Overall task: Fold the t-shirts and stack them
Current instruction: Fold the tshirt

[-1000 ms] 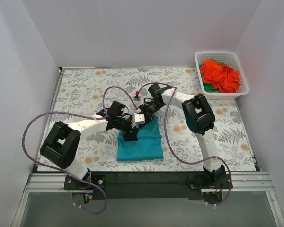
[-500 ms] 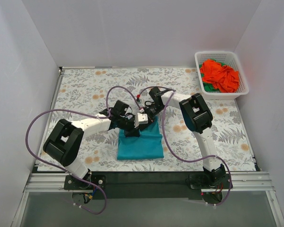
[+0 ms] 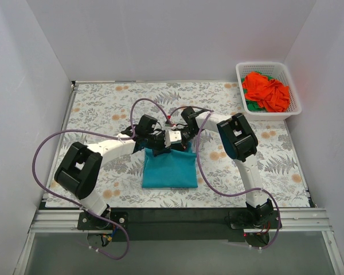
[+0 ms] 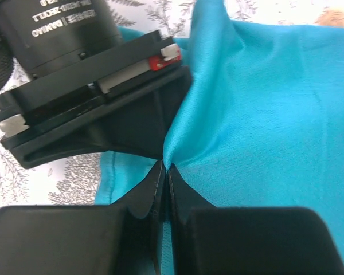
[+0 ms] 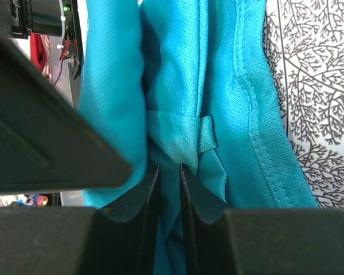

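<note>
Three shirt colours, one basket (image 3: 270, 116), two arms, one bench (image 3: 103, 103).
One teal-blue t-shirt (image 3: 169, 172) lies out; the basket holds one orange-red heap (image 3: 266, 91) (one shirt or several, I can't tell) and one green scrap (image 3: 250, 106); a left arm (image 3: 109, 150) and a right arm (image 3: 243, 140).

Both arms, the left arm (image 3: 112, 148) and the right arm (image 3: 249, 175), are white tubes joined by bulky black housings. A purple cable (image 3: 34, 165) loops off each. Black wedge-shaped fingers (image 4: 144, 195) taper thin. One black motor housing (image 4: 57, 28) bears white lettering and a red tab.
</note>
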Controlling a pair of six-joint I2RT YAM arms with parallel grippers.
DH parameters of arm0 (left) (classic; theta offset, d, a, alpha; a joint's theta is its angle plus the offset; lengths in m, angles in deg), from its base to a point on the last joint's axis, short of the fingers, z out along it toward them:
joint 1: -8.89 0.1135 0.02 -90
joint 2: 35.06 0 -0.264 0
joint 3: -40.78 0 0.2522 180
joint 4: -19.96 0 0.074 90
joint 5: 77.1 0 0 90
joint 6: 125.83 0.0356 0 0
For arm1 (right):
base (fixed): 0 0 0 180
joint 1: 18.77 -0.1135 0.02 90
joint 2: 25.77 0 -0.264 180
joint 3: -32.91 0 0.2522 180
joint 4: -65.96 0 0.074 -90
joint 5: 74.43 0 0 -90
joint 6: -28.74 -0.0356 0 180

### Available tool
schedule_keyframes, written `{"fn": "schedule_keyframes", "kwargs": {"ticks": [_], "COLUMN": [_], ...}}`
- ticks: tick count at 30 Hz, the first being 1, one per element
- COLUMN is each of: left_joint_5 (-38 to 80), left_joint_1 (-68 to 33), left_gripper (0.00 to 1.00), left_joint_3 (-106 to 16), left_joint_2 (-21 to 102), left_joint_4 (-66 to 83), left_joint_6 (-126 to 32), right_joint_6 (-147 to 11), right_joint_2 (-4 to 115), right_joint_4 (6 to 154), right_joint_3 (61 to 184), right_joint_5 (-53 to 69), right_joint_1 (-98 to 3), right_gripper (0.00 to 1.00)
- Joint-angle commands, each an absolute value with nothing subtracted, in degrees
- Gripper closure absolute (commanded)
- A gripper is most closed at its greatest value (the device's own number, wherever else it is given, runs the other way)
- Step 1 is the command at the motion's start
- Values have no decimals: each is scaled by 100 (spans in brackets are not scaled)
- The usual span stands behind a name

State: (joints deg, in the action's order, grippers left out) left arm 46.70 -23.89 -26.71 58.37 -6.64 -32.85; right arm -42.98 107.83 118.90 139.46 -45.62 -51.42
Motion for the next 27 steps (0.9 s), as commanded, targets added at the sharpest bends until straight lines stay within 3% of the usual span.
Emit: {"fn": "schedule_keyframes", "kwargs": {"ticks": [1, 16, 22, 27], "left_joint_5": [4454, 4972, 5052, 5078], "left_joint_1": [-2328, -2696, -3434, -3462], "left_gripper": [100, 100, 100, 100], "left_joint_3": [-2581, -1376, -1174, -1069], "left_joint_2": [5776, 5432, 5108, 5011], "left_joint_4": [-181, 75, -13, -101], "left_joint_6": [-3039, -2783, -3117, -3241], "right_joint_6": [-4122, -3718, -3507, -3060], "right_joint_2": [10704, 9271, 9569, 9894], "right_joint_4": [11830, 12058, 12497, 13251], "right_joint_3": [13843, 14132, 14475, 14510], "right_joint_5": [-3691, -2082, -2695, -3996], "right_joint_1": [-5165, -5112, -5085, -5094], "right_gripper": [73, 61, 63, 69]}}
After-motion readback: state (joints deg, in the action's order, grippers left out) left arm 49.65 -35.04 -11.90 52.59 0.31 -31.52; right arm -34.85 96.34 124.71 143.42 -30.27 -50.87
